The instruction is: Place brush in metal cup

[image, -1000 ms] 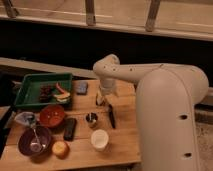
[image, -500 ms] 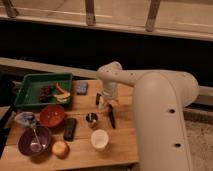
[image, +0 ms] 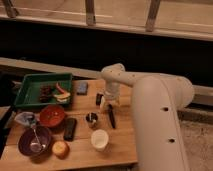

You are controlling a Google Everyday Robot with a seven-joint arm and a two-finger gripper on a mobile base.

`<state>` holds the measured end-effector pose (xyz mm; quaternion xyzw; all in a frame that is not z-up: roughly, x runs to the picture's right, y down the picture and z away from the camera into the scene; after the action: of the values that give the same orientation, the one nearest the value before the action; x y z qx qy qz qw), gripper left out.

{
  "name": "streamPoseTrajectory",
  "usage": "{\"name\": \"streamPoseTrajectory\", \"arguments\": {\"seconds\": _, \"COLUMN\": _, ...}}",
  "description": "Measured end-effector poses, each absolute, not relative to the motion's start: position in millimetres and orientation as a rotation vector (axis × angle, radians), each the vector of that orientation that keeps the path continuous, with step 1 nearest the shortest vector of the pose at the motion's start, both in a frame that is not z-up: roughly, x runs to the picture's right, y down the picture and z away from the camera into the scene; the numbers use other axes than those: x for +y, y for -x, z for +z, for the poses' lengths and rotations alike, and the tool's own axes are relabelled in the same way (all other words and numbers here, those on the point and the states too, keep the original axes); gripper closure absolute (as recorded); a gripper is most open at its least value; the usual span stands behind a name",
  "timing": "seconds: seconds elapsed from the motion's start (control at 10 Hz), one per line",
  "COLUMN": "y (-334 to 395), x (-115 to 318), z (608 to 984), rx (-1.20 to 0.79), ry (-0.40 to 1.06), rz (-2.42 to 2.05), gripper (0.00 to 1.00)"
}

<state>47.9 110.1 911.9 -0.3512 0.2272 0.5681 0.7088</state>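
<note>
Plainly, the brush (image: 111,118) lay flat on the wooden surface (image: 124,148), nearer the right edge than the left and about halfway between the back and front edges. Its length ran roughly from back to front. The metal cup (image: 91,119) stood upright just to the left of it, with a narrow strip of wood between them, and we saw nothing inside the cup but its dark hollow.

The gripper (image: 106,103) pointed down over the back end of the brush, at the tip of the pale arm (image: 127,80) that reached in from the right edge. The gripper was spread, but we could not tell whether it touched the brush.

A white cup (image: 99,139) stood near the front edge, in front of the metal cup. A black slab (image: 70,128) lay left of the metal cup, and a red bowl (image: 52,115) sat further left. At the front left corner we saw a purple bowl (image: 34,141) and, beside it, an orange ball (image: 60,148). A green tray (image: 30,86) filled the back left corner, with a blue block (image: 82,88) just to its right by the back edge.
</note>
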Motion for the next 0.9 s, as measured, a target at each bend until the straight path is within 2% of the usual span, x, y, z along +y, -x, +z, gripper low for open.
{"name": "streamPoseTrajectory", "arguments": {"seconds": 0.1, "y": -47, "x": 111, "z": 914, "rx": 0.500, "ry": 0.787, "rz": 1.261, "gripper": 0.38}}
{"name": "streamPoseTrajectory", "arguments": {"seconds": 0.4, "y": -41, "x": 114, "z": 914, "rx": 0.478, "ry": 0.802, "rz": 1.243, "gripper": 0.70}}
{"name": "streamPoseTrajectory", "arguments": {"seconds": 0.7, "y": -40, "x": 108, "z": 910, "rx": 0.442, "ry": 0.790, "rz": 1.233, "gripper": 0.98}}
{"name": "streamPoseTrajectory", "arguments": {"seconds": 0.9, "y": -48, "x": 93, "z": 901, "rx": 0.420, "ry": 0.754, "rz": 1.240, "gripper": 1.00}}
